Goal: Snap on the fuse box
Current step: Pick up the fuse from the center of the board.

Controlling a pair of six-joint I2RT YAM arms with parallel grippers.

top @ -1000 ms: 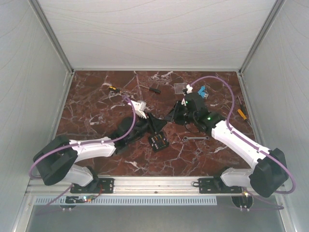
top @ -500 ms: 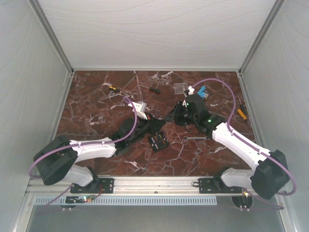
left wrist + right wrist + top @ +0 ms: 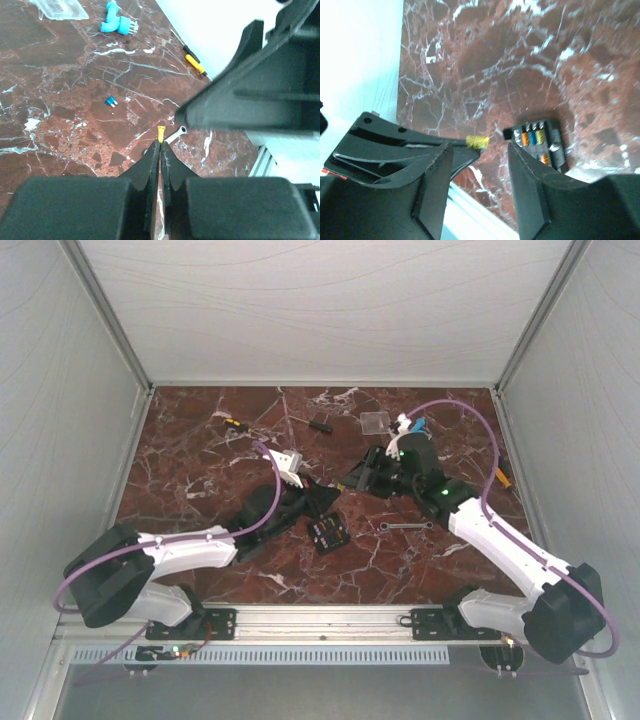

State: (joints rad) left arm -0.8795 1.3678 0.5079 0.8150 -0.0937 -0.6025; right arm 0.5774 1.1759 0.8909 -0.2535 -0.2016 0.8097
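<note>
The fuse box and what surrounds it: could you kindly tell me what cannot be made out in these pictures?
Fuse box: right wrist view, one corner hidden behind the right end effector's finger; overhead, too small to count fuses.
Yellow fuse: left wrist view, only its tip clears the shut left end effector; overhead, only a small yellow spot between the end effectors.
Right end effector: left wrist view, blurred and cut off by the top and right edges.

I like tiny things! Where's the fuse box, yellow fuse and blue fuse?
fuse box (image 3: 536, 141): right wrist view, its coloured-fuse face.
yellow fuse (image 3: 160, 134): left wrist view, its exposed end.
blue fuse (image 3: 111, 102): left wrist view, its middle.
</note>
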